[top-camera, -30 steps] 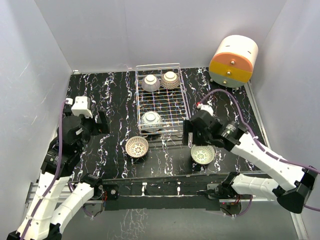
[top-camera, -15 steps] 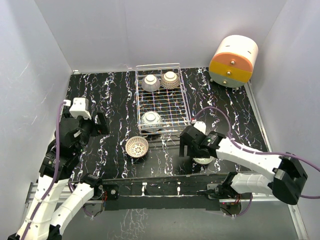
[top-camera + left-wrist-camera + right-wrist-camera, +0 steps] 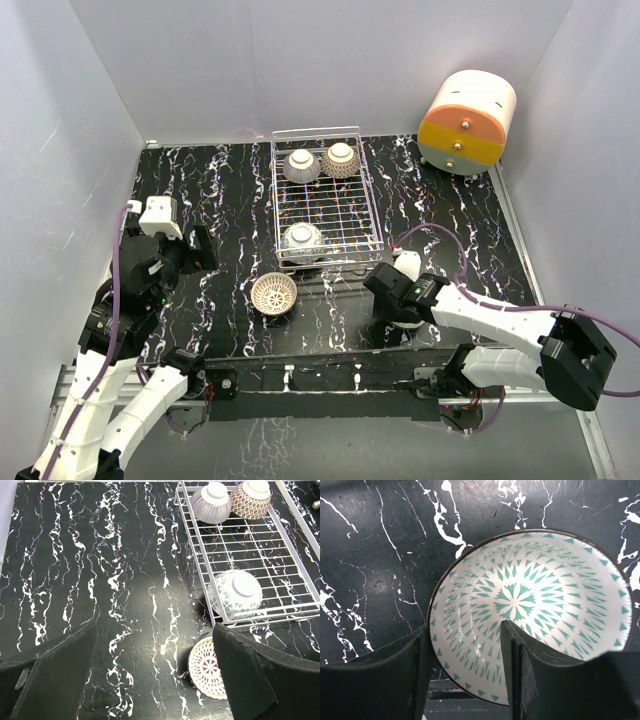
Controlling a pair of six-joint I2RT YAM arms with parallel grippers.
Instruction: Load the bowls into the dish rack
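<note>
Right claw point(image 3: 465, 630) part-open, astride rim of green-patterned bowl point(image 3: 535, 595) near table's point(image 3: 230, 190) near edge: one finger inside, one outside, not yet pinching. Set for rim lift into dish rack point(image 3: 280, 555). Three bowls point(image 3: 235, 594) already upturned in rack. Left claw point(image 3: 154, 630) open, empty, hovering clear.

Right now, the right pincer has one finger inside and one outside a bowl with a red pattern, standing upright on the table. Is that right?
Nearly. The bowl has a green pattern of small triangles, not red; the right wrist view shows it. The rest holds: the right pincer has one finger inside and one outside it, and it stands upright on the table.
</note>
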